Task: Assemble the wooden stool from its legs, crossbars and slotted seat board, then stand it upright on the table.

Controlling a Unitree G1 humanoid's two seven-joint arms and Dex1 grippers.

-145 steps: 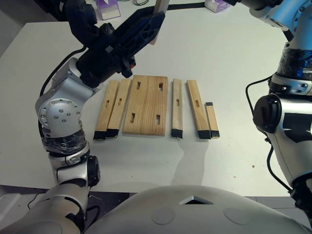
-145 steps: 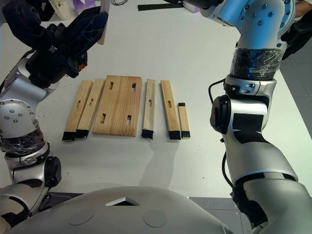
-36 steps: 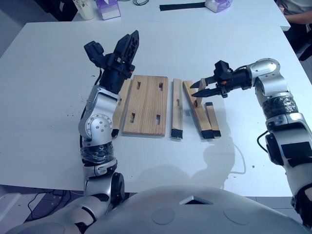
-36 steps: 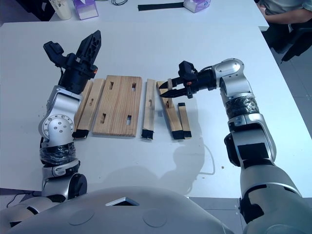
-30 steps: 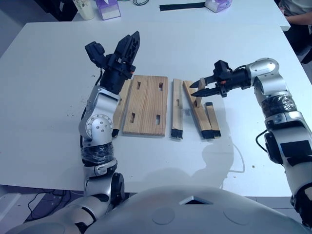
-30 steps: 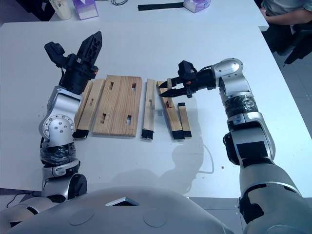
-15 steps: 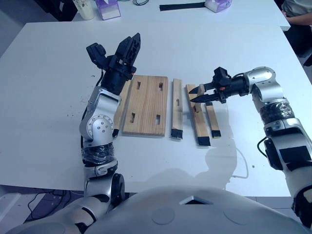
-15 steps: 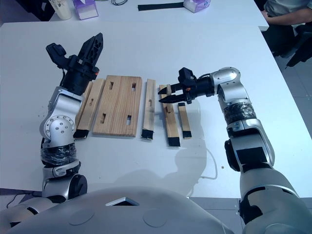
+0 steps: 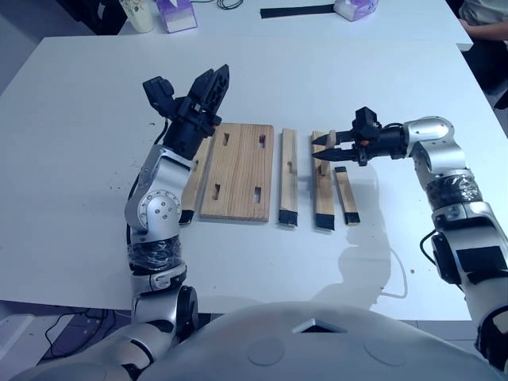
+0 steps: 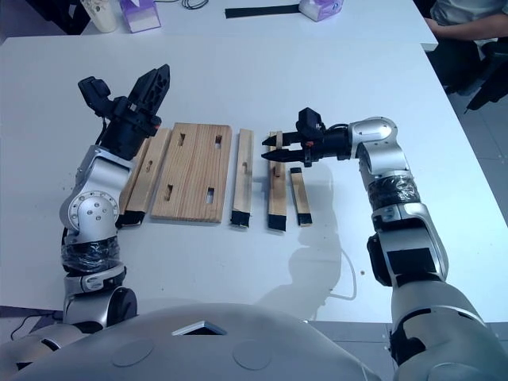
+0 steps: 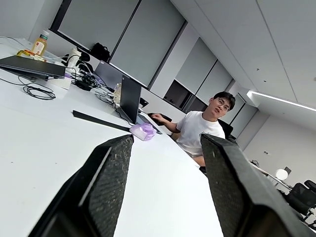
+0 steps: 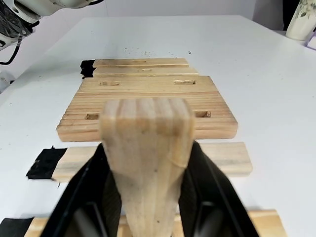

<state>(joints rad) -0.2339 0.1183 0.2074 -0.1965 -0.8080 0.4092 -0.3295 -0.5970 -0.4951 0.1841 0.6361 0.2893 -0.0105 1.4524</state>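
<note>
Jamming was my concern: the right hand point(image 10: 268, 148), clamped on a crossbar point(image 12: 145, 143) over a slotted leg point(image 9: 321, 190), could enter skewed; the left hand point(image 9: 216, 79) was spread, empty.

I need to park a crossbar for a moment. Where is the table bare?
Bare: the table in front of the black-tipped ends, and left of the two left legs. Crowded: the row around the seat board, gaps narrow.

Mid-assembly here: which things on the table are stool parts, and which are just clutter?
For the job: slotted seat board; four slotted legs; short crossbar; wooden piece held in the right gripper.
Lying about: purple packs; black strip; white container, all at the far edge.
</note>
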